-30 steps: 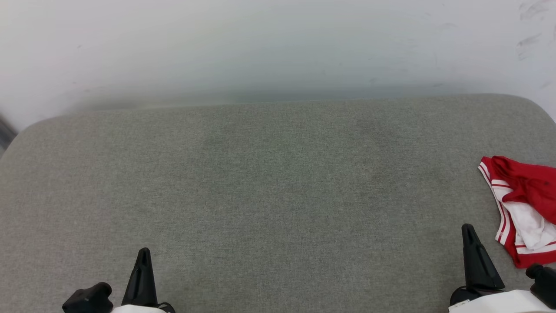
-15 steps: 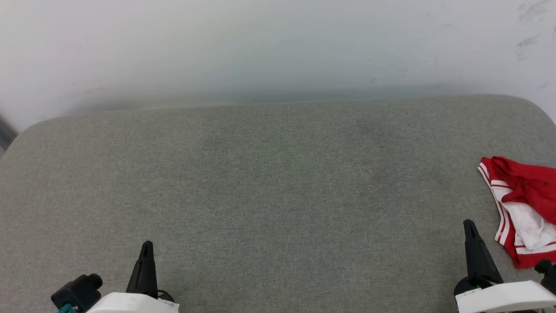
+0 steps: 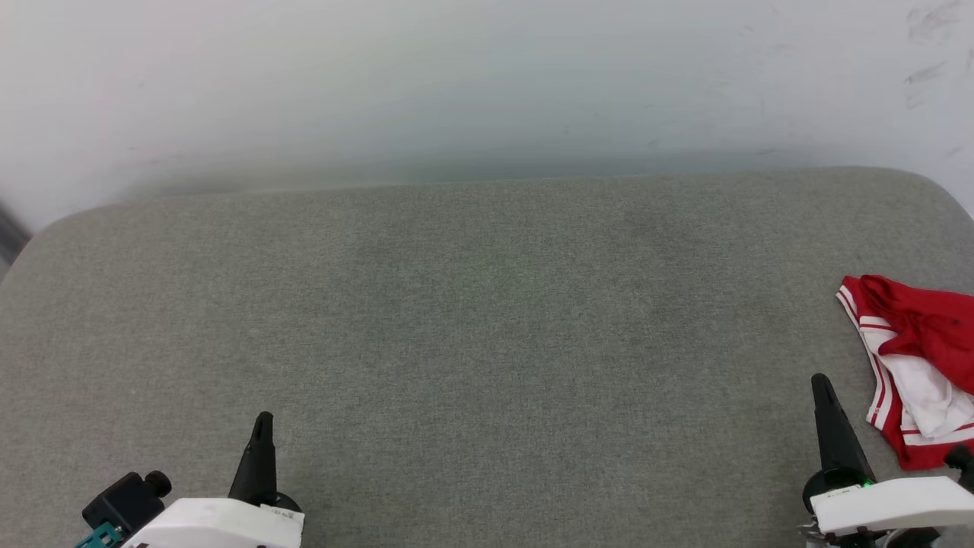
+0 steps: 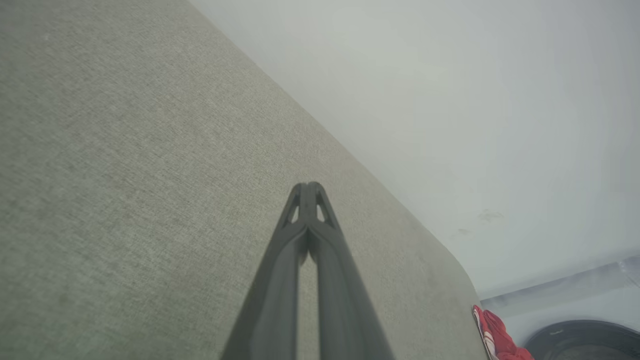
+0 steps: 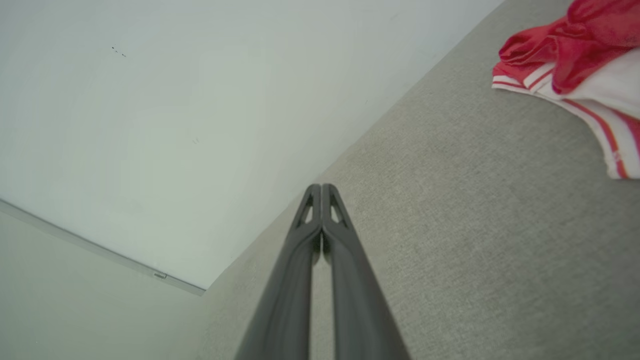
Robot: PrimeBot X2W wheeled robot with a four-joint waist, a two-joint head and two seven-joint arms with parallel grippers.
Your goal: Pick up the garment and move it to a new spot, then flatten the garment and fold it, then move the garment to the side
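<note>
Edging forward: left end effector (image 3: 263, 418), right end effector (image 3: 819, 380); garment (image 3: 921, 335) unmoved.

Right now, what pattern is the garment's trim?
Red and white stripes along the garment edge; clearest in the right wrist view.

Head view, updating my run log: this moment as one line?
red-and-white soft-fabric T-shirt: crumpled, on grey fabric cushion, right edge | left gripper: shut, empty | right gripper: shut, empty | pick: pending

Garment (image 3: 924, 358) soft cloth; cushion (image 3: 487, 342) matt coarse-woven fabric.
</note>
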